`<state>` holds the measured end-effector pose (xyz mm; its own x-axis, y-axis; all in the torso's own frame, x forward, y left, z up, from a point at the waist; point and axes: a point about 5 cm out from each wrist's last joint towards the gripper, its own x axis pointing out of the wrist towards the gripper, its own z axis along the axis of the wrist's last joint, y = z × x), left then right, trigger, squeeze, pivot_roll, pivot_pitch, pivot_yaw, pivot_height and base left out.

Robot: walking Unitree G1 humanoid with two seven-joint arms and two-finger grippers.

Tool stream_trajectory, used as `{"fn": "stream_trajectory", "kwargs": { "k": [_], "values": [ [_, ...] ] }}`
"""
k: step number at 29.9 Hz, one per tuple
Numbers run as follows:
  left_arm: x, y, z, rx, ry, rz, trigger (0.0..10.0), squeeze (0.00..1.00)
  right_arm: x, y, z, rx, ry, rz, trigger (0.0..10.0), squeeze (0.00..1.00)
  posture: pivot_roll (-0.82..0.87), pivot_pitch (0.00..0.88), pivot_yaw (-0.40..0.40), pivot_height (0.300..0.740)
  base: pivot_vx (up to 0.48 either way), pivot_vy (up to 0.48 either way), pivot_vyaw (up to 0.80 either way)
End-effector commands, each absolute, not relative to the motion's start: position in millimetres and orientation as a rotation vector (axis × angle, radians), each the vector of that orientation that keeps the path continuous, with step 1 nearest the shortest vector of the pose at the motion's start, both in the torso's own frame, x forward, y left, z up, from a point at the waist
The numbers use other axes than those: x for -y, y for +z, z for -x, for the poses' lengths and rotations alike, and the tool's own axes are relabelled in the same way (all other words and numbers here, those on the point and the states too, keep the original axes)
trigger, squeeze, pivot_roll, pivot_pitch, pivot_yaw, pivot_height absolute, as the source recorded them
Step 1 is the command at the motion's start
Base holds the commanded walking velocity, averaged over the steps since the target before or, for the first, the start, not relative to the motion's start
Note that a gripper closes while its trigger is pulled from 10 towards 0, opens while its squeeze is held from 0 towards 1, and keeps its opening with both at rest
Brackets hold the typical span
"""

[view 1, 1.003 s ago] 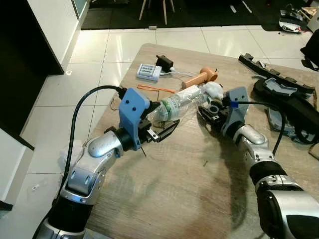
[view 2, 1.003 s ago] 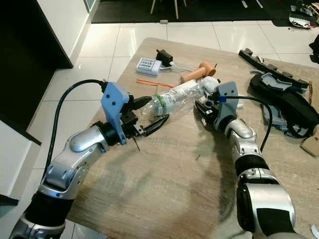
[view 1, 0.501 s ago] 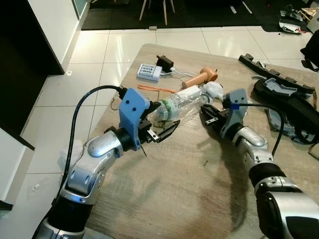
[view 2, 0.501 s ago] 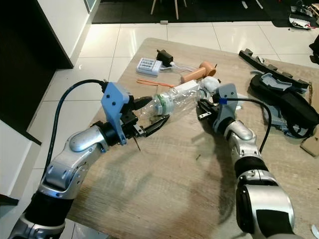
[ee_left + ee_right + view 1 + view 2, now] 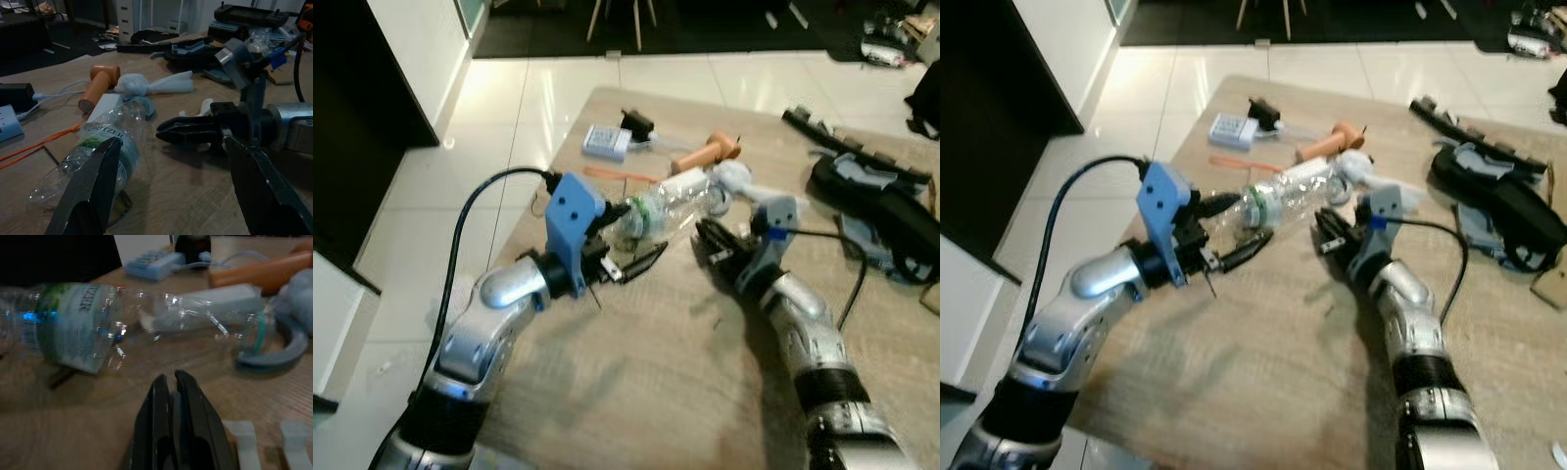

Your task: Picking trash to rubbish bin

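Left eye view shows a clear plastic water bottle (image 5: 668,202) with a green-and-white label lying on its side on the wooden bench (image 5: 656,372), its base end lying outside the spread fingers of the left end effector (image 5: 631,245). In the left wrist view those two black fingers (image 5: 93,191) stand wide apart, both to the right of the bottle's base, with gaps to the plastic, so nothing is clamped. The bottle's neck points away from that end effector toward a knotted pale plastic bag (image 5: 732,176). The right end effector (image 5: 710,240) sits just beside the bottle's middle, on the near side of it, apart from it; in the right wrist view its fingers (image 5: 188,426) are pressed together and empty. Beyond the bottle from both end effectors lie a tan wooden handle (image 5: 705,153), an orange cord (image 5: 612,174), a pale blue charger block (image 5: 606,142) and a black plug adapter (image 5: 637,123). Off past the right end effector rests a dark pile of black and grey-blue gear (image 5: 876,191).
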<state>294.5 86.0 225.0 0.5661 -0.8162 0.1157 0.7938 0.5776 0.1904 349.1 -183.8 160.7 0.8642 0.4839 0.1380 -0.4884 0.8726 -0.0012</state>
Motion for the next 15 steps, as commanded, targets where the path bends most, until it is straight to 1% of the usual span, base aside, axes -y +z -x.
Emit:
{"fn": "stream_trajectory", "kwargs": {
  "k": [1,2,4,5,6,7,10,11,15],
  "values": [
    [-87.7,223.1,-291.1,0.188,-0.966,-0.109,10.0,0.00,181.5,141.6,-340.4,0.046,0.506,-0.075,0.0,0.00,0.05,0.252,0.057,0.740,0.000,0.000,0.00],
    [-89.7,223.4,-289.2,0.184,-0.972,-0.079,10.0,0.00,178.4,146.5,-327.8,0.049,0.528,-0.105,0.0,0.00,0.05,0.251,0.060,0.740,0.000,0.000,0.00],
    [-92.0,223.0,-286.8,0.176,-0.978,-0.062,10.0,0.00,172.9,151.9,-312.0,0.041,0.582,-0.122,0.0,0.00,0.05,0.250,0.061,0.740,0.000,0.000,0.00],
    [-92.0,223.0,-286.8,0.176,-0.978,-0.062,10.0,0.00,172.9,151.9,-312.0,0.041,0.582,-0.122,0.0,0.00,0.05,0.250,0.061,0.740,0.000,0.000,0.00],
    [-93.8,221.8,-284.2,0.168,-0.984,-0.058,10.0,0.00,167.1,155.9,-294.1,0.009,0.656,-0.116,0.0,0.00,0.05,0.248,0.058,0.740,0.000,0.000,0.00],
    [-93.8,221.8,-284.2,0.168,-0.984,-0.058,10.0,0.00,167.1,155.9,-294.1,0.009,0.656,-0.116,0.0,0.00,0.05,0.248,0.058,0.740,0.000,0.000,0.00],
    [-95.3,221.2,-282.0,0.162,-0.988,-0.050,10.0,0.00,160.1,161.0,-273.0,-0.044,0.740,-0.113,0.0,0.00,0.04,0.246,0.056,0.740,0.000,0.000,0.00],
    [-95.3,221.2,-282.0,0.162,-0.988,-0.050,10.0,0.00,160.1,161.0,-273.0,-0.044,0.740,-0.113,0.0,0.00,0.04,0.246,0.056,0.740,0.000,0.000,0.00],
    [-94.9,221.4,-279.4,0.158,-1.006,-0.024,10.0,0.00,158.4,171.9,-255.7,-0.083,0.802,-0.105,0.0,0.00,0.04,0.243,0.056,0.740,0.000,0.000,0.00]
  ]
}}
